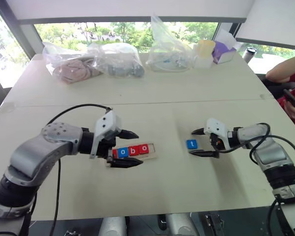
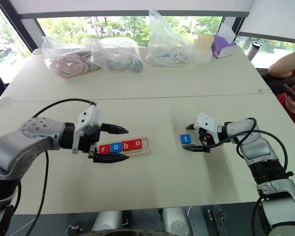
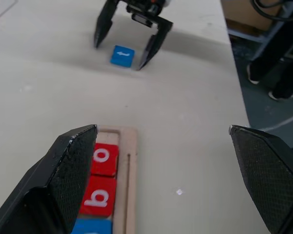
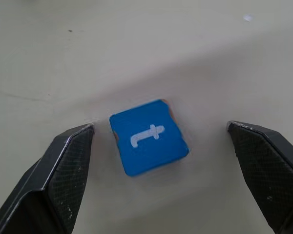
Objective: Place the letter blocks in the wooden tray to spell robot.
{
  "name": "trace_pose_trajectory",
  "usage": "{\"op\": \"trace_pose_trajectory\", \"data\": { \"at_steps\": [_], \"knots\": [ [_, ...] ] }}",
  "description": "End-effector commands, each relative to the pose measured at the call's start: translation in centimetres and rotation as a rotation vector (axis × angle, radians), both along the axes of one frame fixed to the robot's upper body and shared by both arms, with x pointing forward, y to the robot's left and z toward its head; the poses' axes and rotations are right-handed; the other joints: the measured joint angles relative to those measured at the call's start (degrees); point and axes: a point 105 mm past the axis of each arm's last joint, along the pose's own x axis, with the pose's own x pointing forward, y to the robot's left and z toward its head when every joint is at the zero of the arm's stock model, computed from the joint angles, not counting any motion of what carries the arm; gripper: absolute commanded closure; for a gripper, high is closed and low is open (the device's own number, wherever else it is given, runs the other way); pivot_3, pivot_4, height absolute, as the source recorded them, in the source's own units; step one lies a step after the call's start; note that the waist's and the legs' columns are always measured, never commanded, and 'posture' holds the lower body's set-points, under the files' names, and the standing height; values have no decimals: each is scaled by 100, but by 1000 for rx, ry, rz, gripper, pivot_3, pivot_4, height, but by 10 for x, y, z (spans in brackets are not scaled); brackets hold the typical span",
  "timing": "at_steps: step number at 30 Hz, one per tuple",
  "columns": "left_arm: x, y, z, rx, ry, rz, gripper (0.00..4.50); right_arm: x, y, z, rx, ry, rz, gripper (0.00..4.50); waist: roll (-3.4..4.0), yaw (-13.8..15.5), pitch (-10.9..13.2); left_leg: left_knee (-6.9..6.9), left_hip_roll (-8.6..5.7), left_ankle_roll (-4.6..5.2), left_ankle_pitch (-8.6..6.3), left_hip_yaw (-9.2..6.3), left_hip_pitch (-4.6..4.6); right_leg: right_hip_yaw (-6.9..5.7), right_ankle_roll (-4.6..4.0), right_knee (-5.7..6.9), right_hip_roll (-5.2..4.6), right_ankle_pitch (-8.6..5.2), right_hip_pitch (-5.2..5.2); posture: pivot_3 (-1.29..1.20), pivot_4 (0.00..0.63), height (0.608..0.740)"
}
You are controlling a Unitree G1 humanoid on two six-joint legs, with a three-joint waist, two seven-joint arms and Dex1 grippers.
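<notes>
Over on the left, the left pincer (image 2: 110, 143) hovers wide apart at the left end of the wooden tray (image 2: 144, 148), one finger on the far side and one on the near side, gripping nothing. In the tray sit four letter blocks, reading left to right: red r (image 2: 103, 148), blue o (image 2: 115, 147), red b (image 2: 127, 145), red o (image 2: 136, 144). The slot at the tray's right end looks empty, waiting for the last letter.

Moving right across the bare desk (image 2: 152, 182), well apart from the tray, lies the blue t block (image 4: 148, 137), flat on the surface. The right pincer (image 2: 192, 137) straddles it with fingers spread, one on each side, and neither finger touches the block yet.

So the job seems nearly done: one tile to go. Here is the danger. The t sits slightly skewed between the fingers in the right wrist view, so a close could catch it on its corners and spin or flick it away. The tile is thin and flat; fingers closing too high could slide over the top, and too low could scrape the desk. And the left pincer is parked right at the tray, so any nudge there could shift the tray and unsettle the four seated letters. The last slot is snug too; a tilted t may perch on the rim.
</notes>
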Motion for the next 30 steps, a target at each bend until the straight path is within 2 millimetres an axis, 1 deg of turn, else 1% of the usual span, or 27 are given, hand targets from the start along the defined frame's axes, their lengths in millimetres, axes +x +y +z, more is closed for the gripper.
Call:
{"op": "trace_pose_trajectory", "data": {
  "at_steps": [1, 2, 3, 4, 6, 7, 11, 13, 15, 16, 17, 19, 23, 26, 30],
  "knots": [
    [-3, 1, 8, -14, -22, 1, 0, 2, 1, 6, 50, -21, 9, 884, 0, 6, 0, 2, 0, 0, 0, 1, 0, 0, -3, 0, -1, 2, 0, 0, 150, 739],
    [-2, 1, 8, -15, -20, 2, 0, 2, 2, 7, 66, -16, 10, 1347, 0, 6, 0, 7, 0, 0, 0, 1, 0, 0, -3, 1, -1, 2, 2, 0, 150, 739],
    [-2, 1, 9, -14, -19, 4, 0, 2, 3, 8, 78, -14, 14, 1714, 0, 5, 0, 10, -1, 0, 0, 2, 0, 1, -2, 3, -1, 1, 2, 0, 150, 739],
    [-1, 1, 9, -14, -19, 7, 0, 1, 3, 11, 86, -13, 18, 2282, 0, 6, 0, 14, -1, -1, 0, 3, 0, 1, -2, 5, -2, 1, 4, 0, 150, 739],
    [1, 3, 9, -12, -17, 16, 0, -1, 5, 14, 88, -14, 25, 3165, 0, 5, 0, 24, -1, -1, 0, 2, 0, 1, -2, 13, -2, 1, 4, 0, 150, 739],
    [2, 4, 9, -11, -16, 19, 0, -1, 5, 14, 88, -15, 26, 3337, 0, 6, 0, 28, -1, -1, 0, 2, 0, 1, -2, 17, -2, 1, 4, 0, 150, 739],
    [6, 10, 6, 13, -19, 42, 0, 0, 7, 20, 103, -28, 8, 3332, 1, -11, 1, 45, 0, -1, 0, 0, 0, 1, 1, 35, -2, -1, 4, 0, 150, 739],
    [11, 21, 4, 47, -26, 77, 0, -1, 28, 36, 137, -50, 48, 3332, 2, -22, 2, 55, 0, -1, 0, 0, 1, 1, 3, 48, -2, -3, 3, 0, 150, 739],
    [16, 35, 2, 90, -23, 114, 0, -5, 63, 53, 193, -63, 133, 3332, 2, -45, 3, 63, 1, -1, 0, 1, 4, 3, 6, 66, -2, -6, -1, 0, 150, 739],
    [15, 43, -1, 123, -16, 122, 0, -9, 80, 55, 197, -56, 192, 3332, 3, -63, 5, 64, 3, -1, 0, 3, 11, 5, 3, 73, 0, -4, -2, 0, 150, 739],
    [15, 48, -2, 145, -10, 126, 0, -13, 90, 57, 195, -49, 230, 3332, 5, -65, 6, 63, 3, -1, 0, -1, 15, 7, -4, 76, 6, 0, -6, 0, 150, 739],
    [15, 54, -6, 185, -15, 125, 0, -15, 105, 53, 183, -29, 275, 3332, 6, -33, 6, 64, 5, -1, 0, -25, 21, 7, -15, 78, 25, 6, -5, 0, 150, 739],
    [13, 55, -7, 186, -12, 125, 0, -12, 120, 43, 143, -2, 317, 3332, 9, 76, 9, 63, 11, -2, 0, -31, 11, 5, -31, 73, 30, 0, -9, 0, 150, 739],
    [11, 56, -10, 191, -9, 136, 0, -9, 126, 33, 98, 29, 347, 3332, 12, 115, 10, 64, 8, -2, 0, -11, 2, 12, -48, 67, 21, 10, -17, 0, 150, 739],
    [7, 53, -13, 177, 0, 142, 0, -3, 128, 23, 54, 29, 365, 3332, 12, 124, 11, 63, 4, -2, 0, -5, 0, 11, -44, 68, 14, 8, -19, 0, 150, 739]
  ]
}}
